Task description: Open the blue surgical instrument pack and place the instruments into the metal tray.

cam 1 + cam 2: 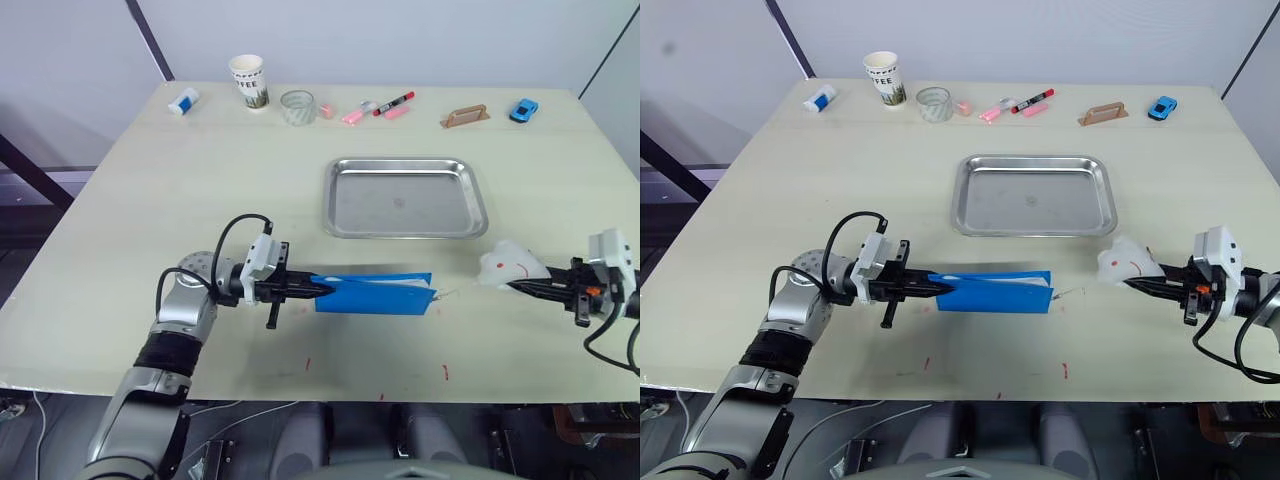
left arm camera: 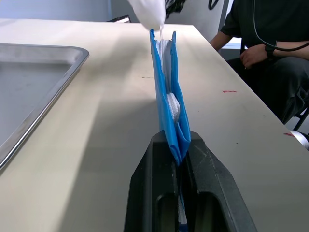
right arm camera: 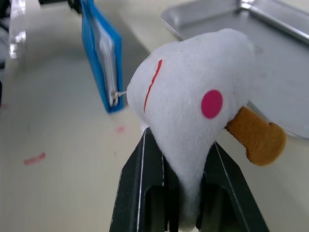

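My left arm reaches forward low over the surface (image 1: 150, 200), forearm bent inward, and the left claw (image 1: 318, 290) is pinched on the near-left edge of the blue surgical instrument pack (image 1: 375, 294). The pack stands on edge, slightly parted, pale lining showing between its blue covers in the left wrist view. The metal tray (image 1: 405, 229) lies flat just behind the pack, apart from it. To the right, my right arm comes in level from the side, and the right claw (image 1: 520, 284) is clamped on a white plush toy (image 1: 506, 264) with a pink dot, a red line and a tan tab, near the pack's right end.
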